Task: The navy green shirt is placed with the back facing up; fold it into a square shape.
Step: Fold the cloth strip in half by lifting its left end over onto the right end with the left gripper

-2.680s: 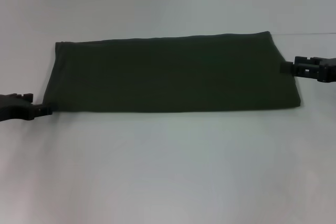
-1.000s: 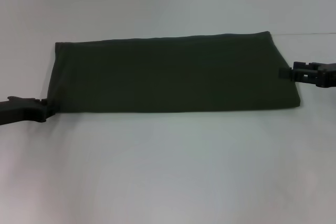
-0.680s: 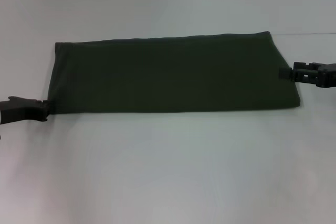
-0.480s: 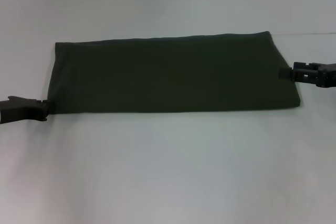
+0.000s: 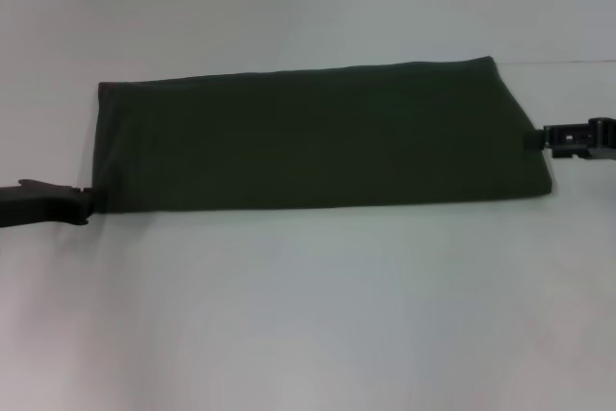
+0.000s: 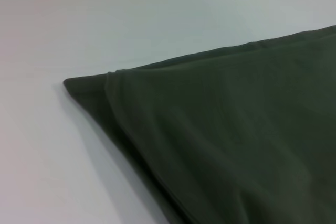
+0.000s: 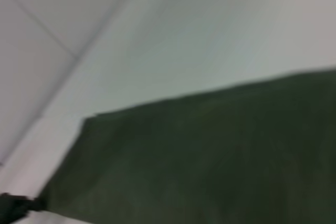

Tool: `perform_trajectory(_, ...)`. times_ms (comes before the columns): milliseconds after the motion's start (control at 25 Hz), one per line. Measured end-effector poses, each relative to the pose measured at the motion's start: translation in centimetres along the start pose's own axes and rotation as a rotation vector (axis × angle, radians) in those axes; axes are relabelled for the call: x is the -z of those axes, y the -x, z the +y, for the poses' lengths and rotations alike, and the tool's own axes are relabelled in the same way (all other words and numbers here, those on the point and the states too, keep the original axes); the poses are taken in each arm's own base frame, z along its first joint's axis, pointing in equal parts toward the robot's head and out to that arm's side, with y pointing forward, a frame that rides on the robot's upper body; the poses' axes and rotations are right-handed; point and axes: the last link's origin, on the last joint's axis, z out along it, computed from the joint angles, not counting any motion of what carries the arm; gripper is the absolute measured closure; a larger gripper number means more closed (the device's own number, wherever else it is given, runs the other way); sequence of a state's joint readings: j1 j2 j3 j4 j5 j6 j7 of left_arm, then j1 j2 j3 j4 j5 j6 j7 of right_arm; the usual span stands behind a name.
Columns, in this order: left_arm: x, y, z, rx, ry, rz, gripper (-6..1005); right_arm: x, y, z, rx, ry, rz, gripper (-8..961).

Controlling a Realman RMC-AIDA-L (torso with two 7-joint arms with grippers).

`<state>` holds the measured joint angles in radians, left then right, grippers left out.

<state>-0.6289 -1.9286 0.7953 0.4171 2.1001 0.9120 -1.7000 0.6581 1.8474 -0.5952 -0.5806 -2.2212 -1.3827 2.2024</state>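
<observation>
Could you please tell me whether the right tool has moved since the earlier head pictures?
Yes. The right tool has dropped slightly nearer along the right edge of the navy green shirt and turned more level, its tip at that edge.

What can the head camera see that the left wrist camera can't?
Only the head view shows the whole folded shirt as a long band, with the left gripper at its near left corner and the right gripper at its right edge. Only the left wrist view shows the far left corner close up, with its layered edges and soft creases. Both show the dark green shirt lying flat on the pale table.
</observation>
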Motion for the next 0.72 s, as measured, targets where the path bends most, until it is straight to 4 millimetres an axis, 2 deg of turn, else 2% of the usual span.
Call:
perform_trajectory(160,0.1,-0.2,0.2,0.008,0.021,0.002,983,-0.2,1.0,-0.4,-0.059,-0.109,0.095,186)
perform_trajectory(360,0.1,-0.3,0.2,0.008,0.024,0.004,983,-1.0,1.9,-0.4,-0.044,-0.203,0.152,187)
perform_trajectory(720,0.1,-0.4,0.3,0.010,0.025,0.005,982,-3.9,1.6,-0.5,0.062,-0.312,0.186,189)
